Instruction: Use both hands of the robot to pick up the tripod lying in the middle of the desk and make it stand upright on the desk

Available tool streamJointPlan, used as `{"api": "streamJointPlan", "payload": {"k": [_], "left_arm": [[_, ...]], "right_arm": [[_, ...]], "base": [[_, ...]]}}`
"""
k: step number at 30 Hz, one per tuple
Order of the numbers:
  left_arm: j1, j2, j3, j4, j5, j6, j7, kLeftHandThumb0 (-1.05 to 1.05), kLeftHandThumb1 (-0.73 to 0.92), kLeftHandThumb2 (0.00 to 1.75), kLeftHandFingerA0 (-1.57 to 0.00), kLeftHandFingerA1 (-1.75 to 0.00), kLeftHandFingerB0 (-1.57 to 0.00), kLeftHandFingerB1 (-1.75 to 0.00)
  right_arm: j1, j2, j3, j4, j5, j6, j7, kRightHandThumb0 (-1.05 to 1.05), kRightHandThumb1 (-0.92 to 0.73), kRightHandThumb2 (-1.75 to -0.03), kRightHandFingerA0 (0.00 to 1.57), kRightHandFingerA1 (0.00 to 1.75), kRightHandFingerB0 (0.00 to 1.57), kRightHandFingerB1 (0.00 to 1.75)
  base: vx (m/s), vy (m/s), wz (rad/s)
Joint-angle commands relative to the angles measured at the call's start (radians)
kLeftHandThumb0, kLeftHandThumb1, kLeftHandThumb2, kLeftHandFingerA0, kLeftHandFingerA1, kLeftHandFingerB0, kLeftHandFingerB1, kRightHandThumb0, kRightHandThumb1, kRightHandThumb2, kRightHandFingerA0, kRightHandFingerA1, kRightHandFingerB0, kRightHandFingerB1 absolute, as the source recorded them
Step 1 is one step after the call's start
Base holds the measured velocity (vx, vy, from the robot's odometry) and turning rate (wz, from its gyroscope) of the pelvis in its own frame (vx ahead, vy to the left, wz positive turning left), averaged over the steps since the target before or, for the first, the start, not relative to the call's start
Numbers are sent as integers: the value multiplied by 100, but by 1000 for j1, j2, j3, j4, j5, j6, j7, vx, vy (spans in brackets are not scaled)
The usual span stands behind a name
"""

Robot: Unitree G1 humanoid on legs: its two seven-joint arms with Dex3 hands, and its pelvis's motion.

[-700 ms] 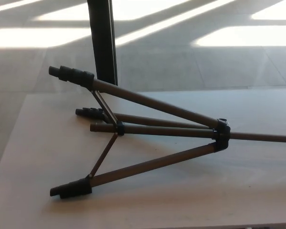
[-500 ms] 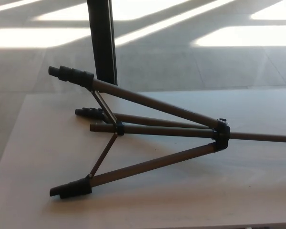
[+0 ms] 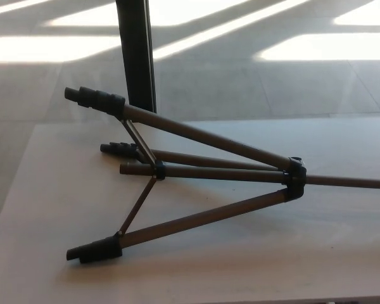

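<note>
The tripod (image 3: 202, 172) lies on its side across the pale wooden desk (image 3: 44, 190), its legs spread out toward the left. Its black hub (image 3: 295, 177) sits right of centre, and the centre column (image 3: 348, 182) runs off the right edge of the picture. One black foot (image 3: 94, 250) rests near the front left, another foot (image 3: 94, 98) sticks up at the back left, and a third foot (image 3: 119, 150) lies between them. Thin braces meet at a collar (image 3: 158, 170). Neither of my hands shows in the head view.
A dark vertical post (image 3: 136, 54) stands behind the desk's far edge, close to the raised foot. Beyond the desk is a grey floor (image 3: 253, 82) with bright sunlit patches. The desk's left edge runs diagonally at the picture's left.
</note>
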State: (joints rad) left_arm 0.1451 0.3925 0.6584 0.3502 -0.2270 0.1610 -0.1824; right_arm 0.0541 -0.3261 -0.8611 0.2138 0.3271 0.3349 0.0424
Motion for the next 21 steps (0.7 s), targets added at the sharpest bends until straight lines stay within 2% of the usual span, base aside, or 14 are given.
{"api": "streamJointPlan", "payload": {"k": [1,2,5,6,7,9,10,11,15,16,17,19,20,21], "left_arm": [[-222,157,11,-715,-277,234,44,-59,67,60,-38,-59,-38,-47],[-252,180,2,-730,-286,236,28,-66,50,94,-36,-65,-31,-56],[-373,250,-61,-756,-242,250,-5,-67,51,96,-36,-65,-28,-55],[-404,251,-76,-762,-232,259,0,-65,50,96,-39,-66,-27,-54],[-431,255,-94,-761,-213,252,-7,-64,70,61,-36,-60,-35,-45],[-454,261,-111,-757,-187,241,-25,-64,70,61,-36,-60,-35,-45],[-512,272,-146,-746,-178,236,-48,-64,70,61,-33,-62,-30,-45],[-569,274,-184,-743,-160,241,-54,-63,49,98,-39,-67,-22,-54],[-703,276,-283,-733,-95,252,-83,-65,50,99,-38,-69,-21,-54],[-758,265,-340,-743,-66,282,-86,-73,67,61,-32,-62,-29,-45],[-784,251,-357,-741,-72,293,-86,-68,49,96,-36,-67,-18,-52],[-820,237,-392,-738,-66,314,-92,-67,48,94,-35,-66,-19,-51],[-844,223,-412,-719,-79,308,-116,-66,65,60,-30,-61,-29,-44],[-862,219,-436,-713,-65,319,-120,-67,65,60,-33,-61,-34,-43]], "right_arm": [[95,89,113,-846,242,228,-109,-60,-71,-62,61,65,60,42],[85,91,132,-880,264,230,-108,-59,-72,-62,57,68,55,43],[58,82,230,-936,260,204,-56,-63,-73,-62,59,70,56,45],[49,80,253,-943,261,205,-43,-62,-75,-62,55,72,52,45],[39,88,275,-955,256,213,-50,-58,-74,-62,56,69,52,43],[29,103,295,-972,248,226,-69,-58,-74,-62,56,69,52,43],[13,124,342,-976,240,223,-69,-53,-76,-63,54,72,49,45],[-3,144,389,-975,230,221,-65,-60,-72,-61,57,77,54,49],[-28,189,501,-965,191,228,-53,-65,-71,-61,60,79,56,51],[-35,195,569,-962,160,269,-56,-69,-71,-61,59,79,56,52],[-42,221,591,-962,150,288,-82,-70,-68,-60,63,78,61,51],[-47,244,623,-951,147,305,-89,-68,-68,-60,62,81,58,53],[-51,250,654,-947,127,332,-98,-71,-67,-60,62,82,56,55],[-46,258,677,-936,117,326,-89,-71,-68,-60,59,84,55,56]], "base": [[0,0,0],[0,0,0],[0,0,0],[0,0,0],[0,0,0],[0,0,0],[0,0,0],[0,0,0],[0,0,0],[0,0,0],[0,0,0],[0,0,0],[0,0,0],[0,0,0]]}}
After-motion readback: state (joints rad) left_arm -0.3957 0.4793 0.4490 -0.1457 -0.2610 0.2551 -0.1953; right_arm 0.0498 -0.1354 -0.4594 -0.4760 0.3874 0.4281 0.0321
